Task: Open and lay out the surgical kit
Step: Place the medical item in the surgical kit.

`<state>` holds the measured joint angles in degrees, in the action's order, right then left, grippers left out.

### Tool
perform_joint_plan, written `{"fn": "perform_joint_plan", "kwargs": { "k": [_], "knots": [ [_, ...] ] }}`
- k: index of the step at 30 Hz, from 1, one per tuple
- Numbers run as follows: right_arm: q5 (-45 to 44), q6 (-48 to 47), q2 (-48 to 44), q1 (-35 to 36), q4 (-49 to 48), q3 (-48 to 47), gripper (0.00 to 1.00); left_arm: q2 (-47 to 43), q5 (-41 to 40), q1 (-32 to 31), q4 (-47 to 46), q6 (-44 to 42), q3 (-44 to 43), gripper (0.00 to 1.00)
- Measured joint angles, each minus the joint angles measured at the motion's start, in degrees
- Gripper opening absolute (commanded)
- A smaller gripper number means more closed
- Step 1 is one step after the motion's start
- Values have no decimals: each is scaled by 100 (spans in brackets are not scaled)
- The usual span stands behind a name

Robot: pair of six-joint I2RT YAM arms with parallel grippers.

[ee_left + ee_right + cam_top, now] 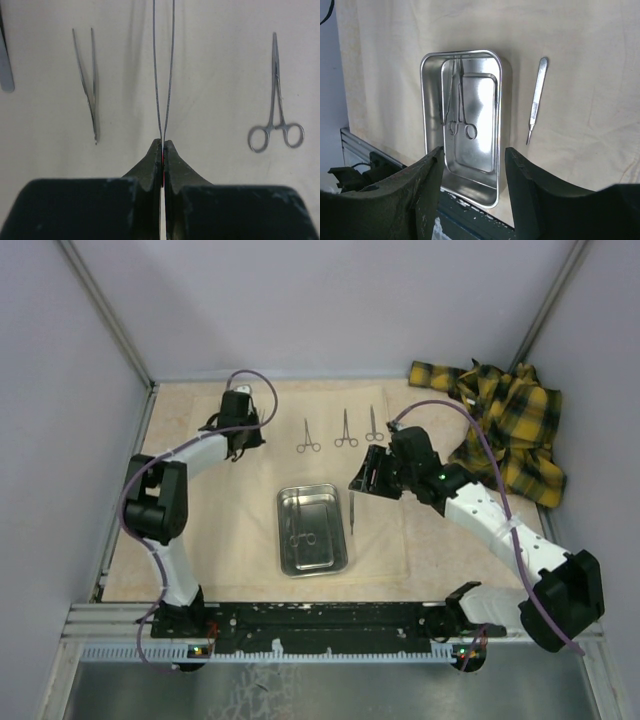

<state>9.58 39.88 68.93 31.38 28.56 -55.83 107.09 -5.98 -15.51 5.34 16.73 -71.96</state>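
Left gripper (163,146): clamped tight on the near end of thin tweezers (163,75), which point away over the cloth. I cannot tell whether they touch it.
Right gripper (474,152): about half open, holding nothing, poised just right of the steel tray (426,100).
Kit: the cloth wrap (420,540) is spread flat with the tray at its middle. 3 ring-handled forceps (346,430) lie in a row beyond the tray, a scalpel handle (537,100) lies just beside it, and 1 clamp (459,112) lies inside it.
Risk 1: the tweezers are gripped only at their end, so on release they may swivel and land crooked, toward the second tweezers (88,85) nearby.
Risk 2: the clamp lies flat on slick steel close to a wall. The fingers may skid off it, or shove the tray and ruck the cloth, disturbing the row.
Surface: pale beige fabric, faintly creased, covers the table.
Room: plain pale walls, metal corner posts, and a mounting rail (330,618) at the near edge. A plaid cloth (510,430) is heaped at the far right.
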Motion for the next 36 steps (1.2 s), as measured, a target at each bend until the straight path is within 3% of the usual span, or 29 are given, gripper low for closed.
{"fn": "perform_joint_plan", "kwargs": {
  "k": [7,16,22,36],
  "knots": [
    [105,-79,4,0,-195,111,52,942,223,216,-26,-116,-756,0],
    [234,-92,111,0,-417,229,52,1189,251,267,-20,-133,-852,0],
    [315,-90,129,0,-542,367,52,1191,251,275,24,-122,-852,17],
    [448,-87,133,2,-662,485,52,970,354,275,153,107,-651,32]
  ]
}}
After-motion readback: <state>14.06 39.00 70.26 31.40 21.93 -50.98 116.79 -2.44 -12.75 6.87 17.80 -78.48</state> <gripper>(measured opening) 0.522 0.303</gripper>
